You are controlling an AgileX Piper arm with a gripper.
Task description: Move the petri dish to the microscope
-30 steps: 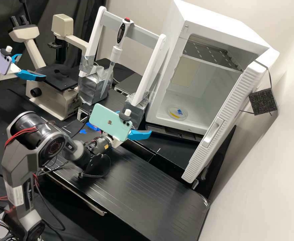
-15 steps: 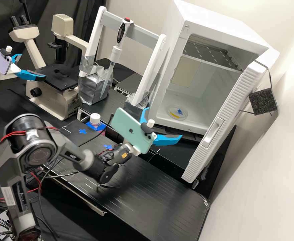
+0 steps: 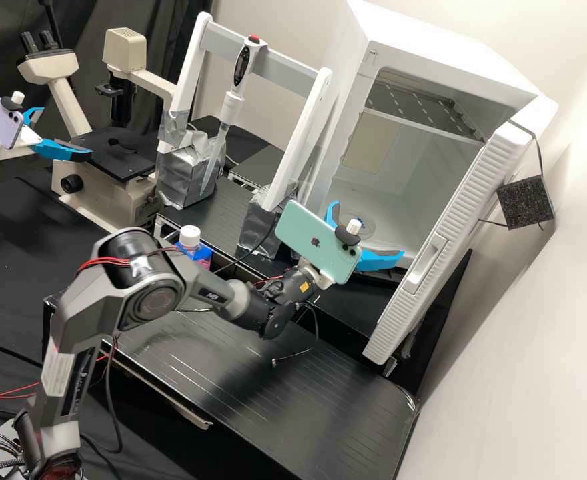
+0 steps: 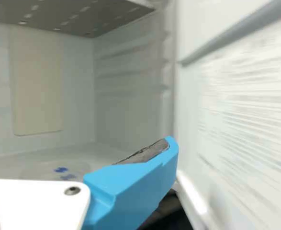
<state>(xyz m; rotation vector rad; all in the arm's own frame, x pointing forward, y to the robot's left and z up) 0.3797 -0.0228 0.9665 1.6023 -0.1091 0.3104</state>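
Observation:
Spread open, the blue-fingered gripper is at the mouth of the white chamber in the high view, a mint phone mounted on it. Behind its mount, partly hidden, the clear petri dish lies on the chamber floor. In the wrist view the gripper has one blue finger plainly in sight, and the dish with blue marks lies beyond it, faint and blurred. Nothing shows held. The beige microscope with its black stage stands at the back left.
The chamber's open door is to the right of the gripper. A pipette hangs on a white frame left of the chamber. A white-capped bottle stands behind the arm, and another arm's gripper is at far left.
The arm has swung right and its gripper has moved from over the bench to the chamber opening, now overlapping the dish. The bottle has come into sight behind it.

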